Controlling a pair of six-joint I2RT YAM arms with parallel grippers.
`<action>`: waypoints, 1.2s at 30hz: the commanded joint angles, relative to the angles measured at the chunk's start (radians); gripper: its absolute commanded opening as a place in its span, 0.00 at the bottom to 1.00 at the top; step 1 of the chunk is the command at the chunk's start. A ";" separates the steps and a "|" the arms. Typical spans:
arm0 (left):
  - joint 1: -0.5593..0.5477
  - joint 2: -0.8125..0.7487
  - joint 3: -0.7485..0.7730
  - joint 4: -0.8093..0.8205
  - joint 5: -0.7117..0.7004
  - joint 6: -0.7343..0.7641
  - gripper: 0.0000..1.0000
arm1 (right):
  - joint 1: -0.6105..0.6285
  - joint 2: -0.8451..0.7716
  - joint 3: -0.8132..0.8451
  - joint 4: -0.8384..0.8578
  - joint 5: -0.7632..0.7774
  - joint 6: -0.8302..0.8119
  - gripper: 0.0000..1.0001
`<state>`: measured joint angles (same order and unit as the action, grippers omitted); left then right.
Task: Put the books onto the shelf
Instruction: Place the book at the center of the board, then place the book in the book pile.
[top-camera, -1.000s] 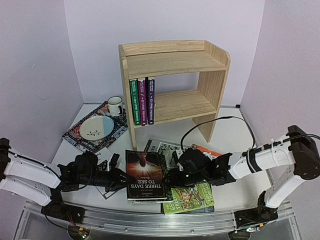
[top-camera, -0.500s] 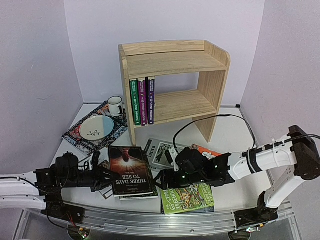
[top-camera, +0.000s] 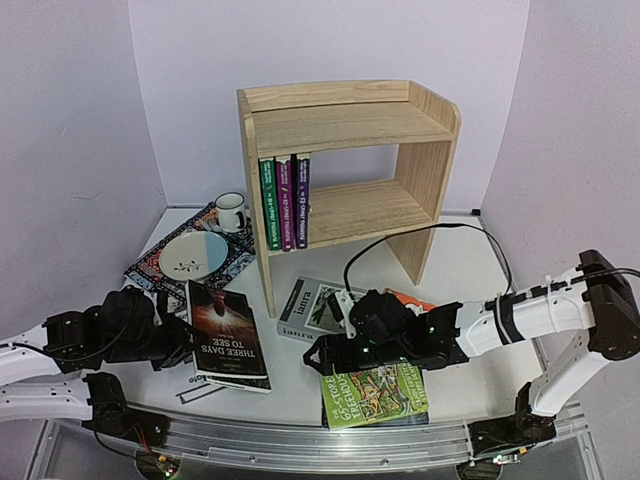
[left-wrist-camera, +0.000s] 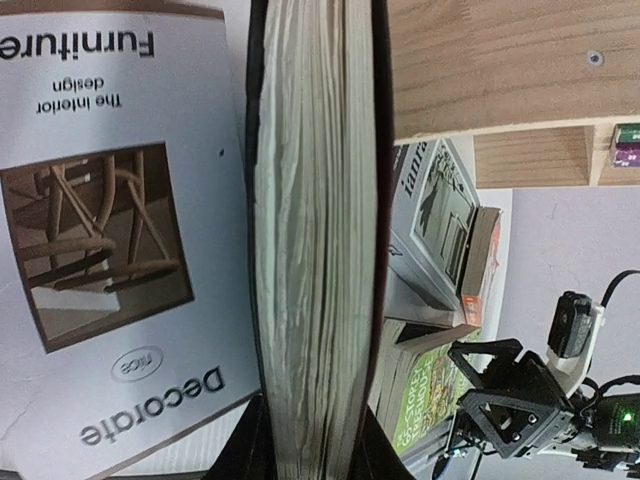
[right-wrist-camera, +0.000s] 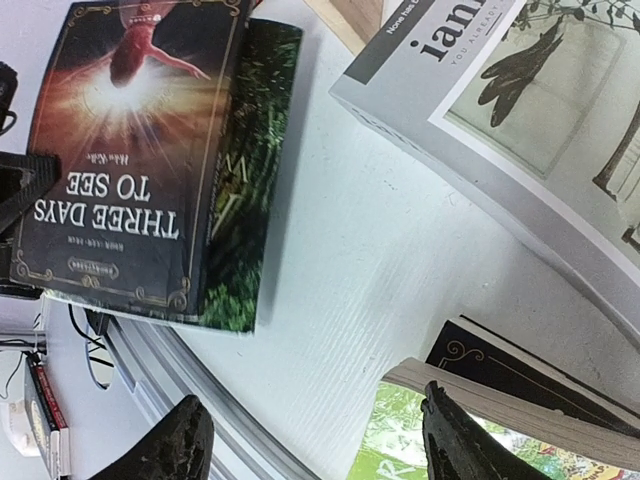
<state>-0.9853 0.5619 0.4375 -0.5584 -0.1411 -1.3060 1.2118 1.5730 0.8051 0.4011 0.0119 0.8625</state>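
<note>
The dark book "Three Days to See" (top-camera: 228, 330) is clamped by its left edge in my left gripper (top-camera: 182, 345), just above the table at the left. Its page edge (left-wrist-camera: 315, 250) fills the space between the jaws. The white "Decorate" book (left-wrist-camera: 110, 230) lies beneath it. My right gripper (top-camera: 322, 352) stands open over bare table, its fingers (right-wrist-camera: 150, 445) wide apart with nothing between them. Beside it lie the grey "ianra" book (top-camera: 312, 305), a green paperback (top-camera: 378, 395), an orange one (top-camera: 415, 300) and a dark book (right-wrist-camera: 520, 390). The pine shelf (top-camera: 350, 120) holds three upright books (top-camera: 285, 200) on its lower tier.
A patterned mat (top-camera: 150, 270) at the back left carries a plate (top-camera: 193, 254) and a white mug (top-camera: 231, 211). The shelf's left side panel (top-camera: 262, 250) stands close to the held book. A black cable (top-camera: 420, 240) arcs over the right arm.
The right gripper has opened and let go of the dark book's right edge. The left arm has drawn back to the left, carrying the book away from the right gripper.
</note>
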 joint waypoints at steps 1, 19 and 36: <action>-0.003 -0.019 0.118 0.035 -0.159 0.047 0.00 | 0.003 -0.036 0.010 -0.031 0.038 -0.017 0.72; 0.136 0.335 0.226 0.075 -0.070 0.201 0.54 | 0.003 -0.196 0.061 -0.616 0.136 -0.128 0.92; 0.131 0.462 0.291 0.192 0.324 0.325 0.73 | -0.061 -0.422 -0.129 -0.844 0.091 0.098 0.84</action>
<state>-0.8516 0.9847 0.7689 -0.5553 -0.0440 -1.0174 1.1882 1.1613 0.7197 -0.3552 0.1597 0.9017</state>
